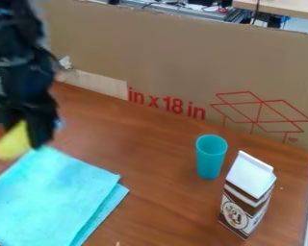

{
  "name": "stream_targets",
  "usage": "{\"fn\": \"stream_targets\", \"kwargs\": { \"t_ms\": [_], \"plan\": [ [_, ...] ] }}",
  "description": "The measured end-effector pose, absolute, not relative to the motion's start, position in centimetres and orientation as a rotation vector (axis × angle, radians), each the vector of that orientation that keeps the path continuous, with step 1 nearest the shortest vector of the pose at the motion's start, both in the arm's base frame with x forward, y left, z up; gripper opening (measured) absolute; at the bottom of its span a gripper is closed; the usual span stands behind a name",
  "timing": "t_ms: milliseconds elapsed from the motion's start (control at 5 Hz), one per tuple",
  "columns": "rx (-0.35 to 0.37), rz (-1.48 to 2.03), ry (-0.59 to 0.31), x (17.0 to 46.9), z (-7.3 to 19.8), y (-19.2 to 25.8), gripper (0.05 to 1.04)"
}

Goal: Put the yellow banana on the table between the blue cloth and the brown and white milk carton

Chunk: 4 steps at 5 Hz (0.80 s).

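Right at the pincer [29,133] sits a yellow object [11,144], partly hidden.

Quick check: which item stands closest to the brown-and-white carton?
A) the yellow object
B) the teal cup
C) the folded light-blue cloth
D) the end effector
B: the teal cup stands right beside the carton, while the folded cloth and the yellow object are over at the left of the view.
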<state>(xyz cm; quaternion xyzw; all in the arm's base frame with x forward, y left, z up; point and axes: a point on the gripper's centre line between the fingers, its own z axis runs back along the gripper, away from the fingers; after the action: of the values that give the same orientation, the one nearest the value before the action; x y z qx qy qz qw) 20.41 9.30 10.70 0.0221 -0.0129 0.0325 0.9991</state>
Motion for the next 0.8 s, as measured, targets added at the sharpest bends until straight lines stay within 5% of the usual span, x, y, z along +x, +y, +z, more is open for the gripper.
{"fn": "stream_targets", "kwargs": {
  "t_ms": [800],
  "plan": [
    [-0.115,-0.124,0.074,17.8,7.3,-1.4,0.609]
  ]
}}
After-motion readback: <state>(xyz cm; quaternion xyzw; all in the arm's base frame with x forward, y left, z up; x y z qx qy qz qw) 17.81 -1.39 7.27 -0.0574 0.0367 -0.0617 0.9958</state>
